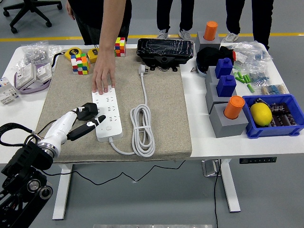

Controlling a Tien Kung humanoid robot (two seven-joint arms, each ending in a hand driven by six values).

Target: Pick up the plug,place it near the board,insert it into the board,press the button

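A white power strip (108, 112) lies on the grey mat (166, 118), its white cord coiled (142, 129) to its right. A black plug (88, 111) with a black cable sits against the strip's left side. My left hand (88, 124), white with black fingers, reaches in from the lower left; its fingers are at the plug and its thumb is extended just below it, touching the strip's left edge, holding nothing. A person's hand (103, 79) presses flat on the strip's far end. My right hand is out of view.
Rubik's cubes (79, 63) and a black box (165, 51) stand at the mat's far edge. Grey and blue blocks with orange caps (232, 108) and a blue bin with a lemon (261, 113) fill the right side. Plastic packets (32, 75) lie at far left.
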